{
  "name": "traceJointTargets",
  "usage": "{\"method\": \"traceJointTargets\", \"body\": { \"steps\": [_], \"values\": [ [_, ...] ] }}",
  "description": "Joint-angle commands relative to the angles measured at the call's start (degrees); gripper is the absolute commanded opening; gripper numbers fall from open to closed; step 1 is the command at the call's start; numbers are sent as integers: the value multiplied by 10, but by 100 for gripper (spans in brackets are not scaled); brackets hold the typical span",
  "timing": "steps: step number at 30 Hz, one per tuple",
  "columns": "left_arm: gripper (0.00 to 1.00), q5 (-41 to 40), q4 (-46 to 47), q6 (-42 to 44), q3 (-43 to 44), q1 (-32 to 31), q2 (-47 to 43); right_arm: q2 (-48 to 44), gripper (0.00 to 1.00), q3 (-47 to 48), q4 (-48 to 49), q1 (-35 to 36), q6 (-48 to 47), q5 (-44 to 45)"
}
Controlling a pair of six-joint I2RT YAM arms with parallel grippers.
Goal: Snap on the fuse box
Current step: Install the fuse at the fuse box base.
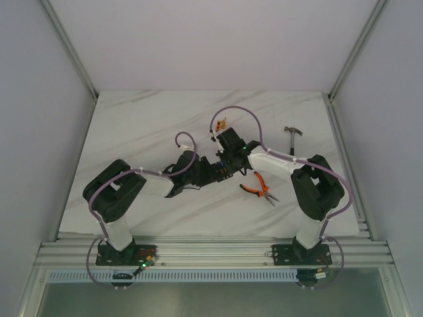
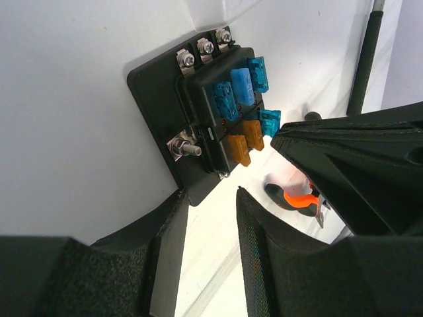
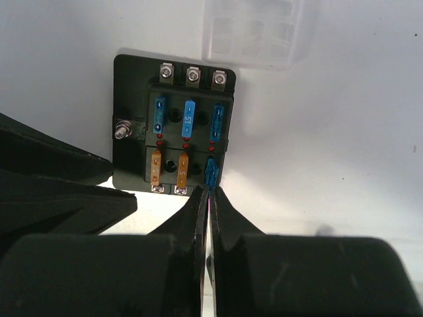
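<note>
The fuse box [image 3: 173, 125] is a black block on a flat black base, lying on the white table with blue and orange fuses in its top face. My right gripper [image 3: 210, 190] is shut, and its joined tips touch the near end of the blue fuse [image 3: 211, 173] in the corner slot. In the left wrist view that same gripper [image 2: 281, 132] meets the teal fuse [image 2: 269, 121] from the right. My left gripper [image 2: 209, 191] stands open just in front of the base's near corner [image 2: 193, 193], with bare table between its fingers. From above, both grippers [image 1: 220, 166] partly cover the box.
A clear plastic cover [image 3: 251, 30] lies just beyond the fuse box. Orange-handled pliers [image 1: 259, 188] lie to the right of the grippers, and a hammer [image 1: 293, 135] lies farther back right. A small orange piece [image 1: 221, 122] sits behind the grippers.
</note>
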Motion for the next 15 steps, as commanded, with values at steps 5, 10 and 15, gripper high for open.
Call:
{"method": "traceJointTargets", "body": {
  "steps": [5, 10, 15],
  "values": [
    [45, -14, -45, 6, -10, -3, 8, -3, 13, 22, -43, 6, -4, -17],
    [46, -25, -59, 13, -10, -2, -9, -22, 23, 34, -38, -7, 7, -40],
    [46, -31, -68, 18, -11, 1, -21, -38, 27, 28, -20, -30, 32, -69]
  ]
}}
